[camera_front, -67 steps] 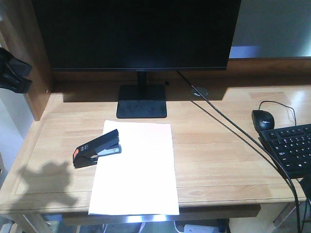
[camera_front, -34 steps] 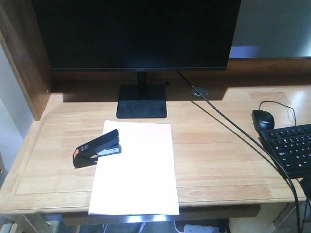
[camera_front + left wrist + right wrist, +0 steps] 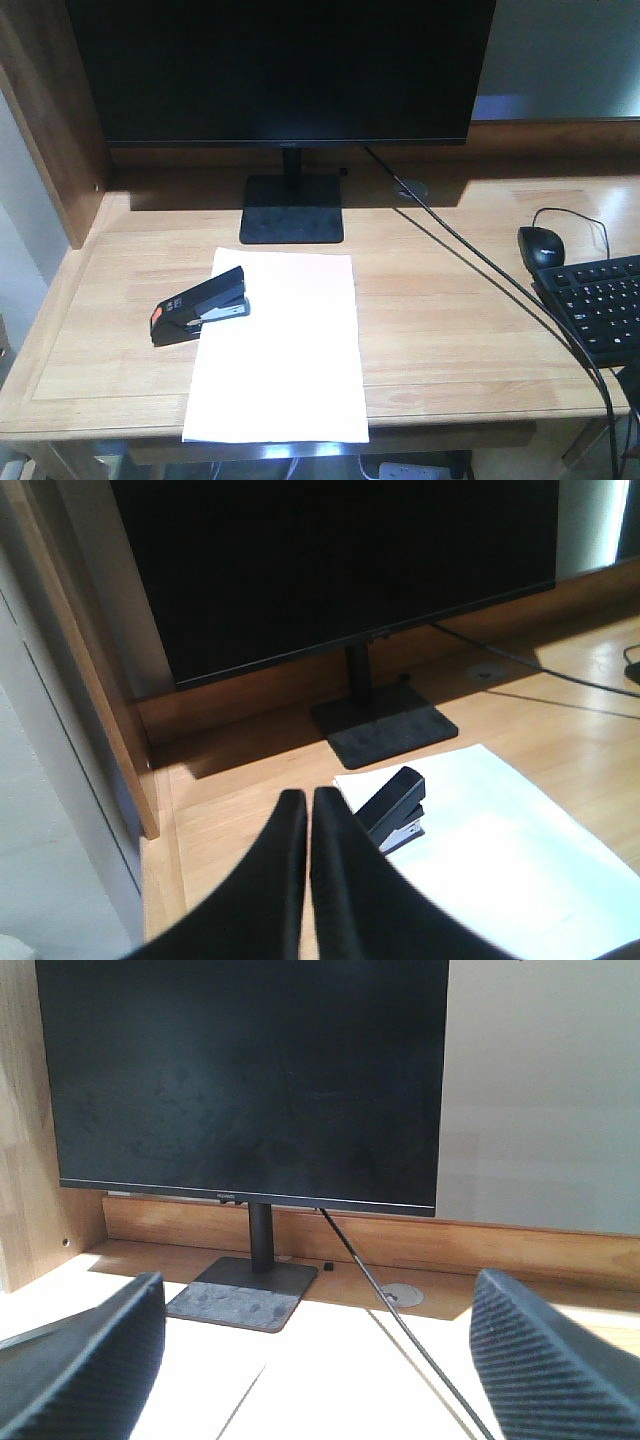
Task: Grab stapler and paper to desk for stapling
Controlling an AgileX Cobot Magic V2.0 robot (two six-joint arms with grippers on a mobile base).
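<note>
The black stapler with its orange rear end lies on the desk, its front end resting on the left edge of the white paper. The sheet lies flat, reaching the desk's front edge. In the left wrist view my left gripper is shut with nothing in it, held back from the desk, pointing nearly level toward the stapler and monitor. My right gripper stands wide open and empty, facing the monitor. Neither gripper shows in the front view.
A large black monitor on a square stand fills the back of the desk. A black mouse and keyboard sit at the right, with cables running diagonally across. A brown side panel walls the left.
A dark arm part seen at the front view's far left edge earlier, and its shadow on the desk, have left the view. Stapler and paper have not moved.
</note>
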